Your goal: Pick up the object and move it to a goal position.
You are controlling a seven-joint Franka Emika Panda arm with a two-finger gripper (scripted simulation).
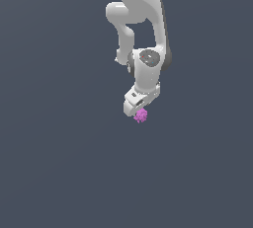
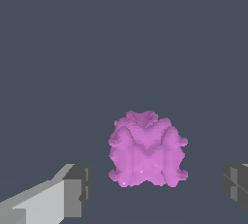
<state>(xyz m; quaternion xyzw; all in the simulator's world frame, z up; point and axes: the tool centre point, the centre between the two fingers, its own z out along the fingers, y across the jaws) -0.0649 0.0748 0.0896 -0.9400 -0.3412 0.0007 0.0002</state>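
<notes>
Claw (image 2: pixel 154 191) is spread wide, and the wrist view shows the object (image 2: pixel 147 149), a bumpy magenta-purple lump, sitting in the gap between the two fingertips (image 2: pixel 75 189) with clear daylight on both sides. So nothing is gripped yet, as far as I can tell. One pad looks a bit nearer the lump than the other, so it isn't quite centred.

From the exterior view the object (image 1: pixel 141 116) is right under the tip of the claw (image 1: pixel 135 104), pretty much tucked against it, with the white arm (image 1: pixel 141 29) coming down from above. The lump rests on the plain dark grey surface; no edge, no marker, and no goal spot I can make out in either picture.

What I'd worry about from here:
- It's tiny and knobbly. If the pads land on a bump instead of a flat-ish bit, it could squirt out sideways as they close.
- Being off-centre means one finger likely touches first and shoves it along before the other catches up.
- I can't tell how low the fingertips are relative to the surface. Too high and they'd pinch only the top of the lump, which would probably slip on the lift.
</notes>
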